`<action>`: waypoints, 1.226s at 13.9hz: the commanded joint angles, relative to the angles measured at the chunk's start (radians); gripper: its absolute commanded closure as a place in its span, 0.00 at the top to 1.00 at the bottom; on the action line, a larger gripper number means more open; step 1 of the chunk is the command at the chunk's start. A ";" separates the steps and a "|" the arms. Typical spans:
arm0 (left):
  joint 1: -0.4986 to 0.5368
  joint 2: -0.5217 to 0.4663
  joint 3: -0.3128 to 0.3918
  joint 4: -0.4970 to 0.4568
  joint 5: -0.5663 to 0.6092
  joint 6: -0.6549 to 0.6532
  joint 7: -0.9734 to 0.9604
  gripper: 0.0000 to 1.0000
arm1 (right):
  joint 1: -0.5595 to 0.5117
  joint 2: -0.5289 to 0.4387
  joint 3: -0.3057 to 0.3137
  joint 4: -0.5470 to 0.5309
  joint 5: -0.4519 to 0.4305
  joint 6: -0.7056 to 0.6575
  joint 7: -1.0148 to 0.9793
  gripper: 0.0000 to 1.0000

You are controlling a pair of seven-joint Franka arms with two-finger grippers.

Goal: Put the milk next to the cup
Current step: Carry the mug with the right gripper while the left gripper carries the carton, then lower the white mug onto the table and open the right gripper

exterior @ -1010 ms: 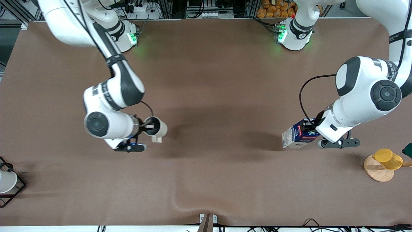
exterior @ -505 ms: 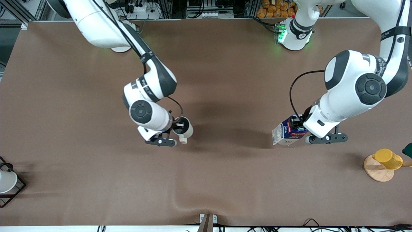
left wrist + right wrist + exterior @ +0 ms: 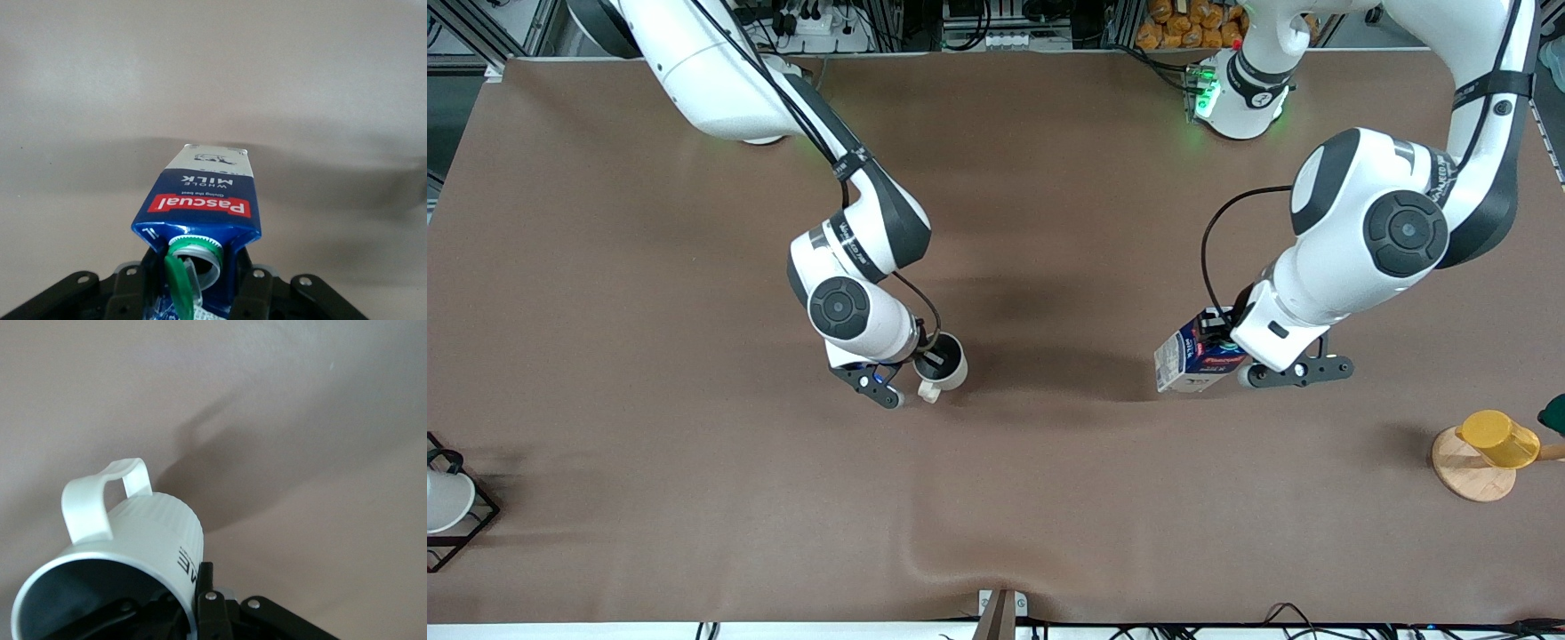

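Front view: right gripper [image 3: 934,357] clamped on rim of cup [image 3: 944,364], held over table [image 3: 996,498] mid-area. Left gripper [image 3: 1221,342] closed on top of milk [image 3: 1190,362], carton tilted, over table toward left arm's end, well apart from cup.

Left wrist view: fingers [image 3: 129,293] pinch milk [image 3: 199,212] gable, green cap [image 3: 180,283] flipped open.

Right wrist view: cup [image 3: 127,547] gripped at rim, handle [image 3: 100,499] up.

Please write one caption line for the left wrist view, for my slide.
Left end effector shut on the milk by its top, green cap hanging open, above the brown table.
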 commanded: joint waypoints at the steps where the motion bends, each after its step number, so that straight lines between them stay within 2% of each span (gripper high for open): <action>1: -0.015 -0.008 0.002 0.001 -0.023 -0.012 -0.019 0.13 | 0.070 0.060 -0.010 0.024 0.008 0.098 0.201 0.00; 3: -0.018 -0.007 0.002 0.002 -0.022 -0.012 -0.019 0.13 | 0.094 0.085 -0.010 0.024 0.010 0.164 0.270 0.00; 7: -0.047 -0.001 -0.018 0.001 -0.022 -0.012 -0.020 0.14 | 0.111 0.101 -0.010 0.025 0.010 0.189 0.318 0.00; 8: -0.059 0.001 -0.019 -0.002 -0.022 -0.012 -0.022 0.14 | 0.111 0.104 -0.010 0.027 0.010 0.189 0.327 0.17; 9: -0.063 0.001 -0.021 -0.005 -0.022 -0.012 -0.027 0.14 | 0.110 0.104 -0.010 0.027 0.010 0.189 0.329 0.75; 10: -0.070 0.001 -0.021 -0.005 -0.022 -0.012 -0.046 0.14 | 0.111 0.104 -0.010 0.027 0.005 0.189 0.329 1.00; 14: -0.130 0.002 -0.022 -0.002 -0.026 -0.012 -0.140 0.14 | 0.111 0.068 -0.009 0.047 0.015 0.174 0.324 1.00; 17: -0.193 0.019 -0.021 -0.001 -0.036 -0.003 -0.230 0.14 | 0.107 0.024 -0.009 0.070 0.007 0.077 0.315 1.00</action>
